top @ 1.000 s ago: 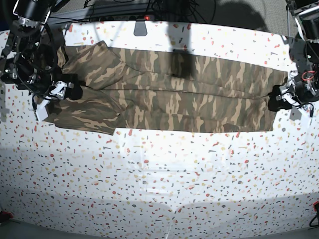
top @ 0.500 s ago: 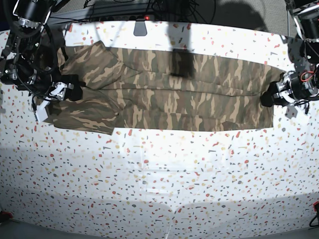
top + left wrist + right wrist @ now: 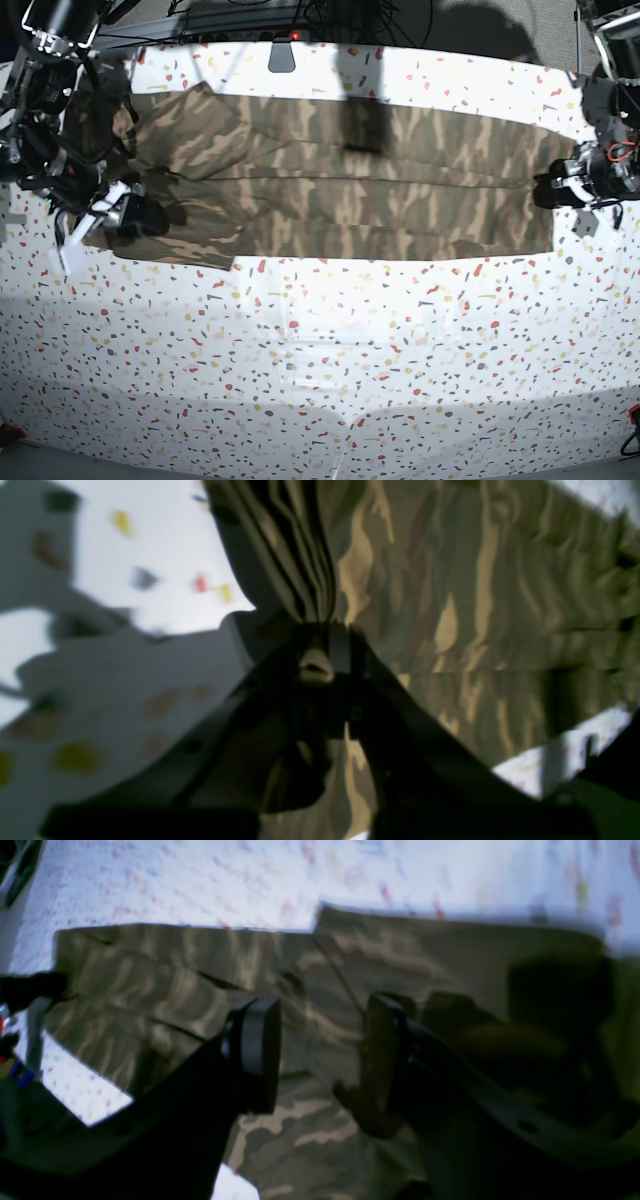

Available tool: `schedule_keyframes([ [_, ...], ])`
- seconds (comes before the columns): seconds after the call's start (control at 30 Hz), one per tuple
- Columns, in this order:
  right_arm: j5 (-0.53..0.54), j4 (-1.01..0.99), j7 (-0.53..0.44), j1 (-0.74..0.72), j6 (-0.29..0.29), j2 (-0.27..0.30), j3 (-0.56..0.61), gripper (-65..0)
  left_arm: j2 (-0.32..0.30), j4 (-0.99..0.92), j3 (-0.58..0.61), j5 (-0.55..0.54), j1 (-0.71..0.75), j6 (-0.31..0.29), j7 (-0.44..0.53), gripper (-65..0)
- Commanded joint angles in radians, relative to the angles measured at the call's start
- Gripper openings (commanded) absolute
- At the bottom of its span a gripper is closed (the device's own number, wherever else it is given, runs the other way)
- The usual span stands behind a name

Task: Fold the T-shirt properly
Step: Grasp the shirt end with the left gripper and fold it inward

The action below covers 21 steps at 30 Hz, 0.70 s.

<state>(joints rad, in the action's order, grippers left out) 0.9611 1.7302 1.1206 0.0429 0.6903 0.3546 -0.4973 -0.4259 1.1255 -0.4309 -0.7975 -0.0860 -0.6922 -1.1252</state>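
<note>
On the speckled tabletop (image 3: 320,350) we see the T-shirt (image 3: 340,180) spread long. Only our wrist views show our left hand (image 3: 325,645) pinching its bunched edge, right hand (image 3: 320,1055) wide apart.

Base view looked down from high above onto whole table (image 3: 320,350), both arms at frame edges, shirt (image 3: 340,190) across far half. Left wrist view sat close behind left gripper (image 3: 325,650), facing along shirt (image 3: 475,605), blurred. Right wrist view sat close behind right gripper (image 3: 320,1050), facing across shirt (image 3: 175,975) toward table edge. All three shared shirt and speckled tabletop.
</note>
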Motion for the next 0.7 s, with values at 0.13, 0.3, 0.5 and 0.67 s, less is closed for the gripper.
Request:
schedule_keyframes([
  [0.13,0.031,0.162,-0.014,-0.011,0.008,-0.036,-0.006,-38.8,-0.097,0.012,-0.006,0.114,-0.016,0.042,0.142,-65.0],
  [0.3,0.031,0.230,-0.012,-0.011,0.008,-0.104,-0.006,-38.8,-0.175,0.012,-0.006,0.267,-0.016,0.114,0.207,-65.0],
  [0.5,0.036,0.245,-0.013,-0.011,0.008,-0.113,-0.006,-38.8,-0.258,0.017,-0.006,0.260,-0.017,0.242,0.175,-65.0],
  [0.67,0.035,0.245,-0.014,-0.012,0.008,-0.110,-0.006,-38.8,-0.272,0.085,-0.006,0.012,-0.016,0.251,-0.004,-65.0],
])
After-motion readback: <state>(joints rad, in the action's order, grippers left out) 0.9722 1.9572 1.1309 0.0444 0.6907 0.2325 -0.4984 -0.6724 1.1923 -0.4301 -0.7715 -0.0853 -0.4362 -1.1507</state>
